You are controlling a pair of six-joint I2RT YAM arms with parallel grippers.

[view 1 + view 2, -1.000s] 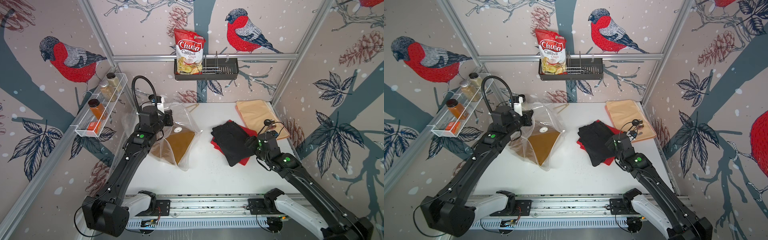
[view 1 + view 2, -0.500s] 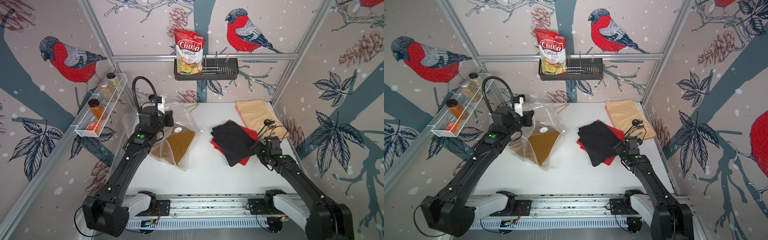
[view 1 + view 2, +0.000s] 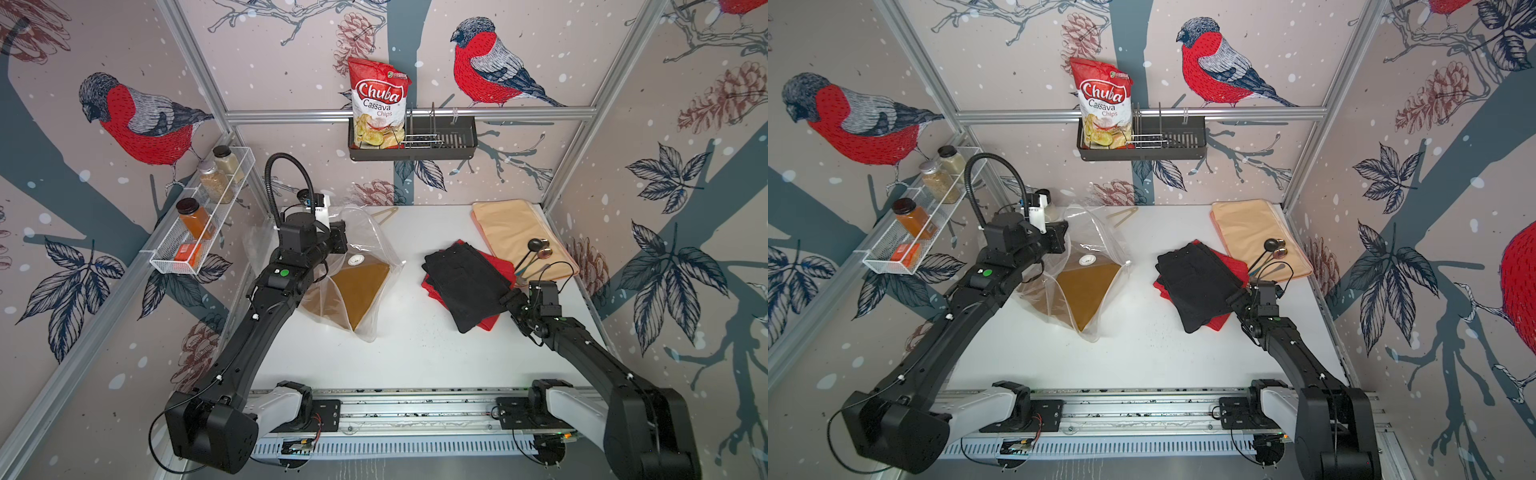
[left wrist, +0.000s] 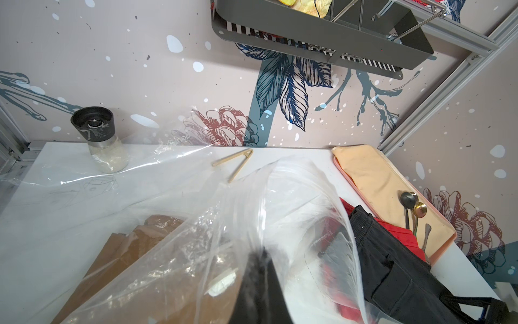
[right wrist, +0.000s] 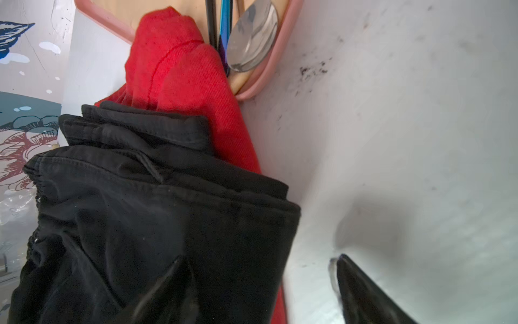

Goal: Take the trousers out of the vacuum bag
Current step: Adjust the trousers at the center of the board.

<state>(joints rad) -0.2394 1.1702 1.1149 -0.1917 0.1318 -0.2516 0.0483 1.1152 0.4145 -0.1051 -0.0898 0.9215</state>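
Note:
The clear vacuum bag [image 3: 368,232] lies at the table's left with the mustard-brown trousers [image 3: 357,291] inside it, below the white valve disc [image 3: 356,260]. My left gripper [image 4: 260,277] is shut on the bag's plastic near its raised mouth; in a top view the left gripper [image 3: 338,243] sits by the bag's back left. The black trousers [image 3: 465,282] lie folded on the red trousers [image 3: 497,264] at the table's right, outside the bag. My right gripper [image 5: 258,269] is open at their right edge, one finger over the black cloth [image 5: 140,210], the other over bare table.
A peach mat [image 3: 511,228] with spoons [image 3: 536,249] lies at the back right, touching the red trousers [image 5: 182,70]. Wooden tongs [image 3: 382,214] and a grinder jar [image 4: 98,134] stand near the back wall. A chips bag [image 3: 378,104] sits in the wall rack, with a spice shelf [image 3: 208,216] on the left.
My right arm has shifted a little right and toward the front, its forearm dropping lower beside the black trousers. The left arm and the bag have stayed put.

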